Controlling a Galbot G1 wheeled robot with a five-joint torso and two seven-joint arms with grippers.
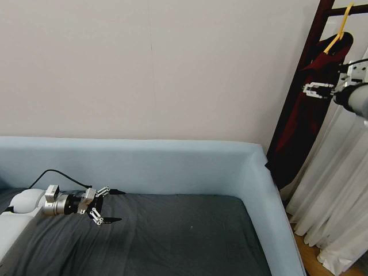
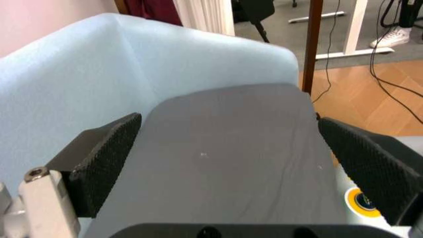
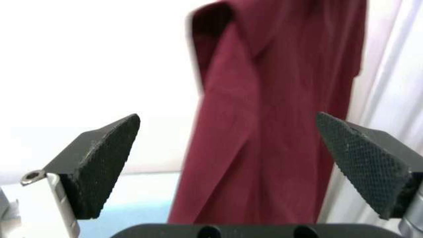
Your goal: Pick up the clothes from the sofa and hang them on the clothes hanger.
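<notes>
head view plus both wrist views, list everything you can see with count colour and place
sofa: one, light blue, across the front of the head view
seat cushion: one, dark grey, on the sofa
garment: one, dark red, hanging at upper right
hanger: one, yellow, carrying the garment
rack: one, dark wood, right of the sofa
curtain: one, white, far right
wall: one, pale, behind the sofa
floor: one, light wood, beyond the sofa's end
left gripper: one, black and silver, low over the seat cushion, fingers open
right gripper: one, black and white, raised beside the garment, fingers open
</notes>
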